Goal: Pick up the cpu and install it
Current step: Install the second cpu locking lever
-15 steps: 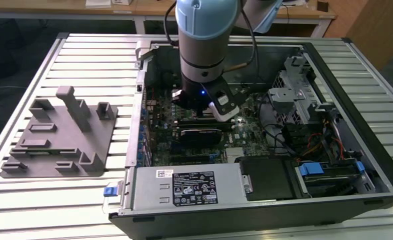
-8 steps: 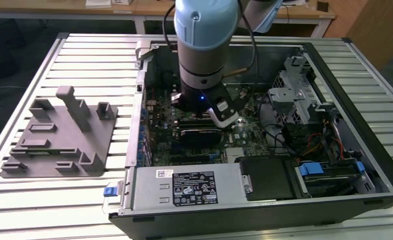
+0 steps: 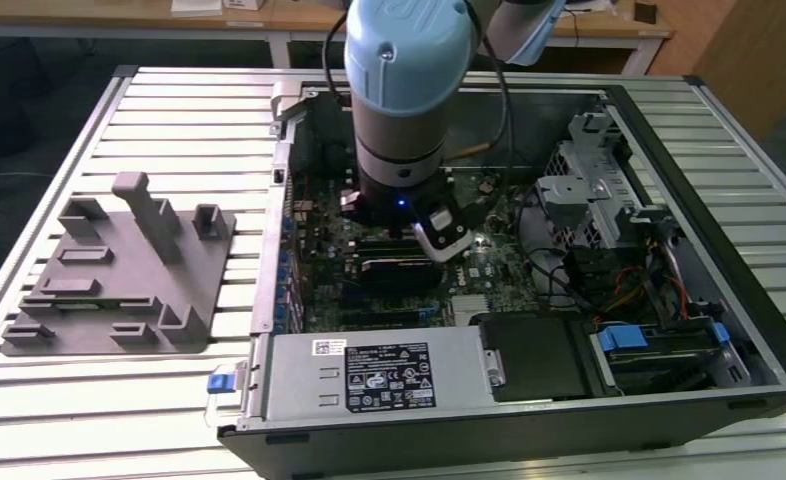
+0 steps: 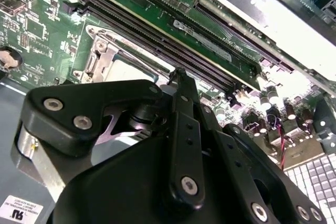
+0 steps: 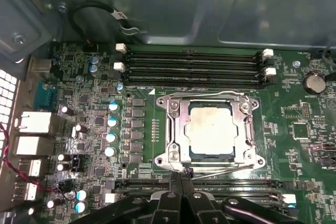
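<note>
Inside the open computer case (image 3: 660,130), the arm hangs low over the motherboard (image 5: 94,103), and the cpu (image 5: 211,128) already sits flat in its metal-framed socket (image 5: 170,129), pale top plate up, between two banks of memory slots (image 5: 194,69). Gripper (image 5: 181,174) poised just beside the socket's edge, its fingers drawn together to a narrow point with nothing between them. Grey holder block (image 3: 120,275) lies on the slatted table (image 3: 180,120), well apart, toward the exterior view's left.

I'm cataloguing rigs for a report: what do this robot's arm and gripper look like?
The arm is a thick grey cylinder with a pale blue cap, a black cable running alongside and a small blue light near its wrist. The gripper is matte black, built of linked plates joined by silver screws.
</note>
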### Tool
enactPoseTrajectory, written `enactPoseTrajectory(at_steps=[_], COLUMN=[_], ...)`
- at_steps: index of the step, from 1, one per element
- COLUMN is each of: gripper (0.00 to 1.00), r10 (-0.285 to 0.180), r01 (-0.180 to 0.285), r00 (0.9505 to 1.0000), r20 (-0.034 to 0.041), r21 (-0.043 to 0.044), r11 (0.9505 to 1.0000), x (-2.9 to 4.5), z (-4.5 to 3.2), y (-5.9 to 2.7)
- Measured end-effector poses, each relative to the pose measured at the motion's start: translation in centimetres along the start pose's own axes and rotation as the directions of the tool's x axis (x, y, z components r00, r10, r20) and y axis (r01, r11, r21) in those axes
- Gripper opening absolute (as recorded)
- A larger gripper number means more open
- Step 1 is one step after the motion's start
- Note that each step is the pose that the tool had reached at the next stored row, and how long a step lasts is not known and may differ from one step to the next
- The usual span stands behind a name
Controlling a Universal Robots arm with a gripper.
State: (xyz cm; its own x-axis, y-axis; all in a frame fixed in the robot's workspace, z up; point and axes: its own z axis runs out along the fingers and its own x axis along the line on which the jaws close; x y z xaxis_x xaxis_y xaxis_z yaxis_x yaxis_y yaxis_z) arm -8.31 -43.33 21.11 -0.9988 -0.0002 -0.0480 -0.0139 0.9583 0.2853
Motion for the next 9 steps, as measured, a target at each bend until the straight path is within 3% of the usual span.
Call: enactPoseTrajectory(at_steps=[9], gripper=[0.11], r10=[0.001], r01=[-0.001], r00=[1.0], r20=[0.0], r21=[-0.0107], r11=[0.9999], x=[0.27], z=[0.89], y=[-0.27])
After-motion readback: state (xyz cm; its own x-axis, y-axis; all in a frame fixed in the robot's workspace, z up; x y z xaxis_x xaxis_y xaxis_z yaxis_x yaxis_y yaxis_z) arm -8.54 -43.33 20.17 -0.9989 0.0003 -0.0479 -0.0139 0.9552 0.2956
